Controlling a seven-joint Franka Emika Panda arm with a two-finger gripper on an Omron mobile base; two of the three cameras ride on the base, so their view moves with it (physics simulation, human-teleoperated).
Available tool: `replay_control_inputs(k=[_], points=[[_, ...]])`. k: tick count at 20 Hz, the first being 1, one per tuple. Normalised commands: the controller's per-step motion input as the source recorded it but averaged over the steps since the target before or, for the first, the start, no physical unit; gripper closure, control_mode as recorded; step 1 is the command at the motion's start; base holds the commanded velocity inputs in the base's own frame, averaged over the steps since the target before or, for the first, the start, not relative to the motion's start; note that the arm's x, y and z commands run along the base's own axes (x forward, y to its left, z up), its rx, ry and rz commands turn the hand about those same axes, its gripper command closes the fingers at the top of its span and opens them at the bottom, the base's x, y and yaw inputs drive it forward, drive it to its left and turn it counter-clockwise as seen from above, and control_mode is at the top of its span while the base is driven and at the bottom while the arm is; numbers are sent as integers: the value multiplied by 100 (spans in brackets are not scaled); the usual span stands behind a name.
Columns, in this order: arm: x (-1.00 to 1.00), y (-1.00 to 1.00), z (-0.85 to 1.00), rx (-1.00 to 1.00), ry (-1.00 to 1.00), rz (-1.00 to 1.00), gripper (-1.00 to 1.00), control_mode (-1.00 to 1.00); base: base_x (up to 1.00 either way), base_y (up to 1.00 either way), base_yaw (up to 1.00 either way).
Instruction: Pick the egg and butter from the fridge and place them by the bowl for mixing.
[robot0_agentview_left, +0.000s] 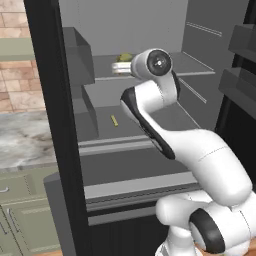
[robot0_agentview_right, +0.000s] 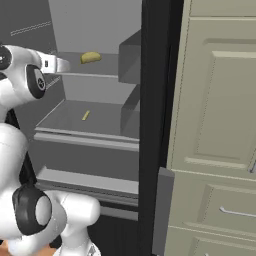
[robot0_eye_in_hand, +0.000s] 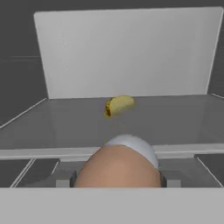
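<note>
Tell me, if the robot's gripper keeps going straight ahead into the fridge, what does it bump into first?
Probably the yellow-green folded food on the shelf, almost straight ahead of the gripper, which holds the egg. If it passes beside that, the fridge's back wall comes next.

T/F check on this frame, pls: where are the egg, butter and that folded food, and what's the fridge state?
1. The egg sits between the finger tips of the gripper. True.
2. The butter lies on the same shelf as the yellow-green folded food. False: the butter is on the lower shelf, one level down.
3. The fridge is closed. False: it is open and its grey interior shows.
4. In the hand view, the folded food lies on the upper shelf, beyond the egg. True.
</note>
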Motion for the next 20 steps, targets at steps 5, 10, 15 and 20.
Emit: replay_control_inputs(k=[5, 10, 15, 20], points=[[-100, 0, -99, 3, 44, 0, 100, -100, 0, 0, 0], [-78, -10, -52, 5, 20, -3, 100, -100, 0, 0, 0], [-18, 2, -5, 0, 2, 0, 100, 100, -20, 3, 0], [0, 0, 0, 0, 0, 0, 100, 100, -100, 34, -2]])
